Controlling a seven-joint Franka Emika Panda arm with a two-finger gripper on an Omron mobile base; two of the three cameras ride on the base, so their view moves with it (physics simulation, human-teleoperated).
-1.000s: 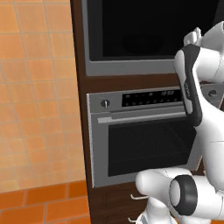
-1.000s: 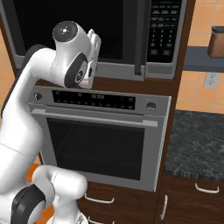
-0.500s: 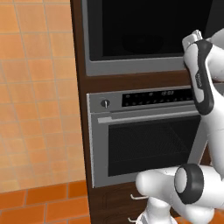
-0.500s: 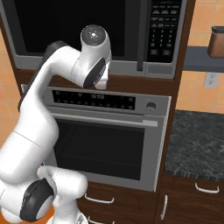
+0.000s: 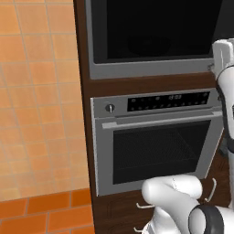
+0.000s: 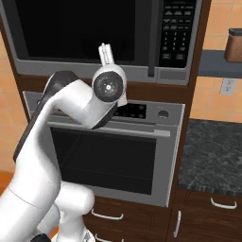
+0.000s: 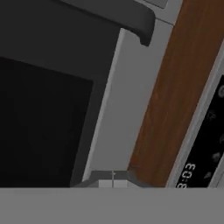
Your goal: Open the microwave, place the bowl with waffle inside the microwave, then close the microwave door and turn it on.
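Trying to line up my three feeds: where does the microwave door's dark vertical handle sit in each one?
Left base view: I cannot make the handle out; the arm covers that side of the microwave door.
Right base view: the handle runs upright between the black glass and the keypad.
Hand view: its lower end is the dark bar at top centre.
Shared landmark: the oven display strip, seen in all three.

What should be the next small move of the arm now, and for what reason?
Probably move the tool right, toward the door handle, and open it. The microwave door looks closed, the tool is shut and empty in front of the door's lower edge, and the handle stands off to its right beside the keypad.
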